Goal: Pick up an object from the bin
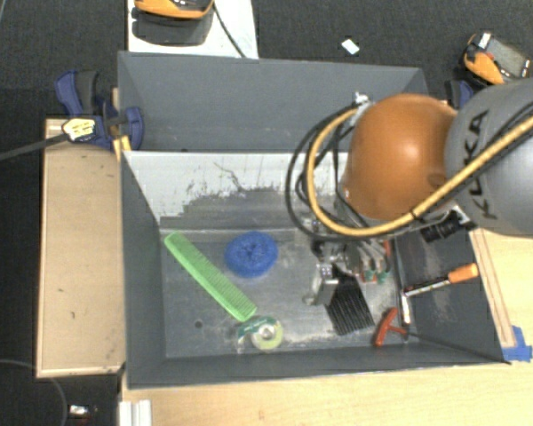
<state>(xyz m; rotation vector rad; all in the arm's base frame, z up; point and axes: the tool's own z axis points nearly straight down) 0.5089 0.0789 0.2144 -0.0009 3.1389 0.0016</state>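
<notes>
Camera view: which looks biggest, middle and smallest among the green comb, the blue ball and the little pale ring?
1. green comb, by far the longest.
2. blue ball.
3. pale ring, somewhat smaller than the ball.
All lie on the bin floor.

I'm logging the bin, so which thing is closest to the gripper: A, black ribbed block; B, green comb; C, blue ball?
A: the black ribbed block lies right beside the gripper, while the comb and ball sit further left.
</notes>
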